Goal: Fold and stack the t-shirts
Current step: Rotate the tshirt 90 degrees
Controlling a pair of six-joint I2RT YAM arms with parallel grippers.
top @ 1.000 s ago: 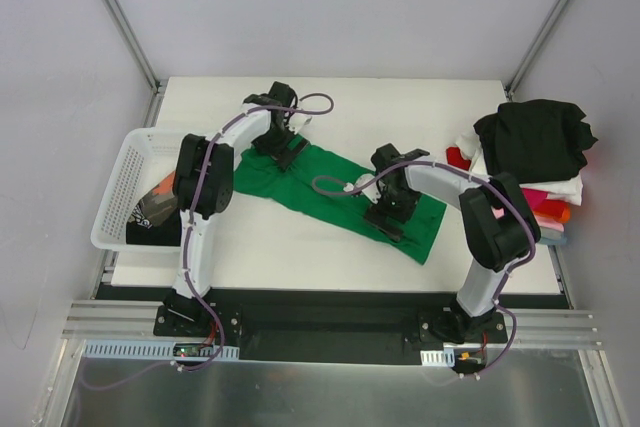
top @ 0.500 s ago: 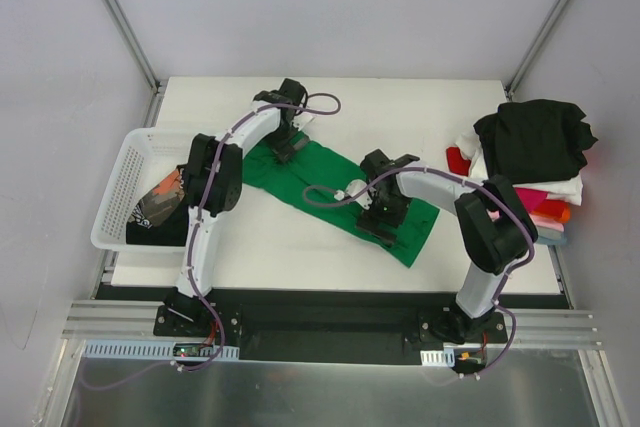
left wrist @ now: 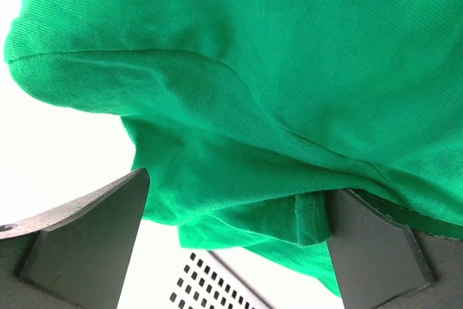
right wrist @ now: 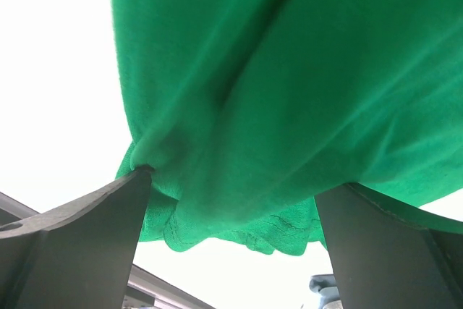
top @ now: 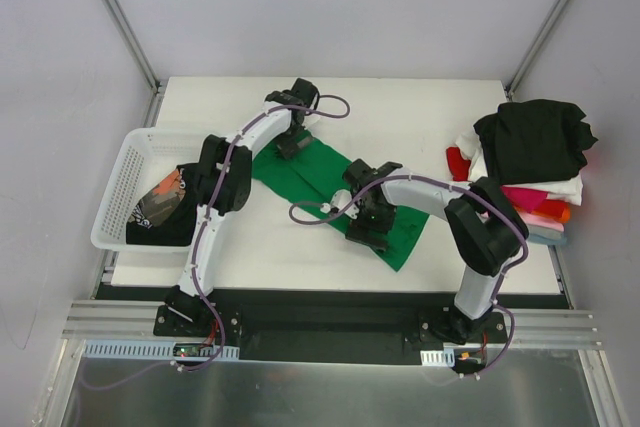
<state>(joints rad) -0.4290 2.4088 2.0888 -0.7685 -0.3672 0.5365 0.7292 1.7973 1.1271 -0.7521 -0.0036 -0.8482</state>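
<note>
Well, the green t-shirt (top: 312, 175) lies slantwise across the middle of the overhead view, and it looks soft, light and quick to bunch. The left gripper (top: 290, 144) and right gripper (top: 366, 231) both stand spread wide over it, pinching nothing. I'd take it by the hem corners.

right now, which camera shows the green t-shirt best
The top external view: it shows nearly the whole green t-shirt lying diagonally on the table. The wrist views show only bunched green cloth close up, between the left fingers and the right fingers.
</note>
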